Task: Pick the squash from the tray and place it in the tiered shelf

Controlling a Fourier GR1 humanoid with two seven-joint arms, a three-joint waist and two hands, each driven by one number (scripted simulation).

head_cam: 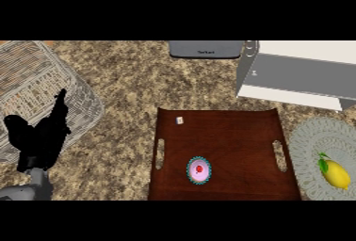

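A yellow squash (335, 174) with a green stem lies on a round grey woven mat (306, 141) at the right edge of the counter. The white and grey tiered shelf (299, 77) stands at the back right, beyond the mat. My left hand (42, 136) shows at the far left, open with fingers pointing up, resting in front of a wicker basket and far from the squash. It holds nothing. My right hand does not show.
A brown wooden tray (222, 136) with cut-out handles fills the middle; on it sit a pink cupcake (199, 170) and a small white item (179, 120). A wicker basket (35, 75) stands at the back left, a grey toaster (204, 49) at the back.
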